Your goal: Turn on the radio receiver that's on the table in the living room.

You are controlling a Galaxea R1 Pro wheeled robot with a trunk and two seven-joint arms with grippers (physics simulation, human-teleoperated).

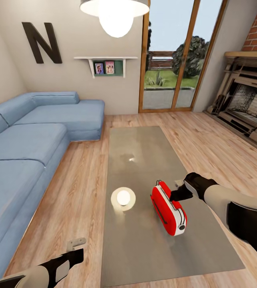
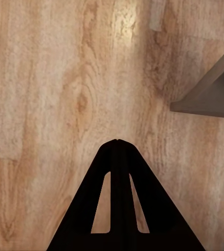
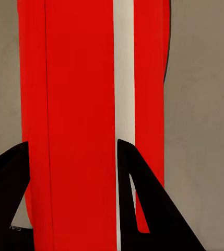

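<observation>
The red radio receiver (image 1: 166,208) with white edge trim lies on the long glossy grey table (image 1: 144,152), near its right side. My right gripper (image 1: 175,195) is at the radio's far right side, touching or almost touching it. In the right wrist view the radio (image 3: 75,78) runs between the two dark fingers of the open right gripper (image 3: 72,141), with the table (image 3: 205,104) behind it; one finger overlaps the white trim. My left gripper (image 1: 77,246) is low beside the table's near left corner, and it is shut (image 2: 117,141) over the wooden floor.
A blue sectional sofa (image 1: 24,152) lines the left side. The brick fireplace (image 1: 244,104) stands at the right and wood-framed glass doors (image 1: 172,60) at the back. A pendant lamp (image 1: 115,12) hangs overhead and its reflection (image 1: 123,198) glows on the tabletop. The table's corner (image 2: 211,97) is beside the left gripper.
</observation>
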